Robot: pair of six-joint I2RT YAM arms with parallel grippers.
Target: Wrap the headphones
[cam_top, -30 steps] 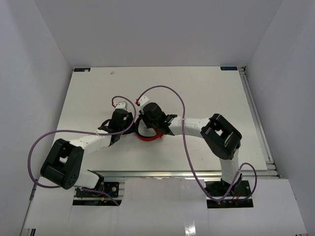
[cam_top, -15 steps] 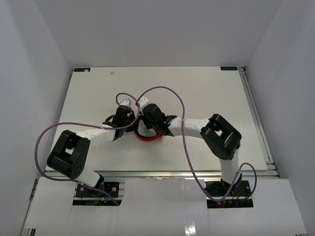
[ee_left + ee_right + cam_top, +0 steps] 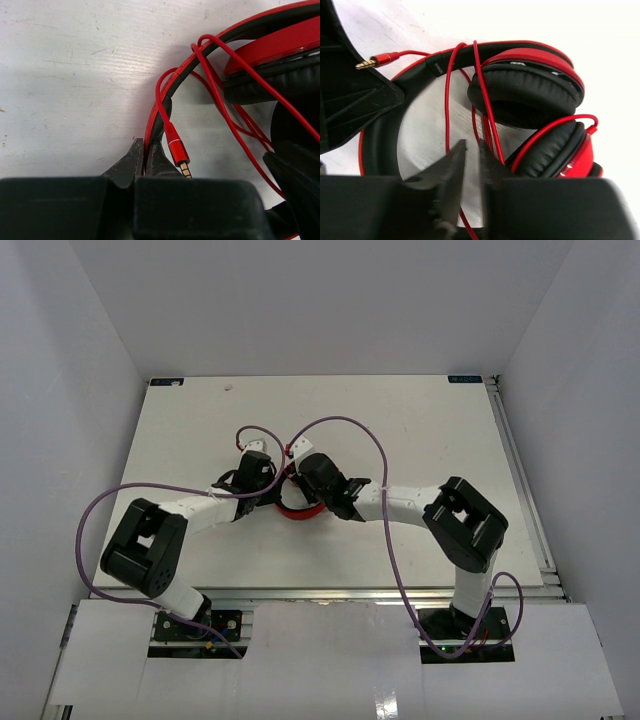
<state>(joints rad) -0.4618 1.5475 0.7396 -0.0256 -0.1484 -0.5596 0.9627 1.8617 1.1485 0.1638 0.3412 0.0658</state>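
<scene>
my left claw (image 3: pixel 146 159) pinches the headphones (image 3: pixel 280 45); i cannot tell if my right claw (image 3: pixel 470 155) grips their cord (image 3: pixel 447 100).

Both arms reach inward, left claw (image 3: pixel 145 159) pinched shut, right claw (image 3: pixel 471 155) slightly parted.

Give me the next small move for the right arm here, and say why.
Probably draw the right end effector back slightly to pull the cord snug. A strand seems to run between its nearly closed fingers, though the grip is unclear. The left end effector is shut on the headband, steadying it, while loops lie slack over the band and the plug lies free.
</scene>
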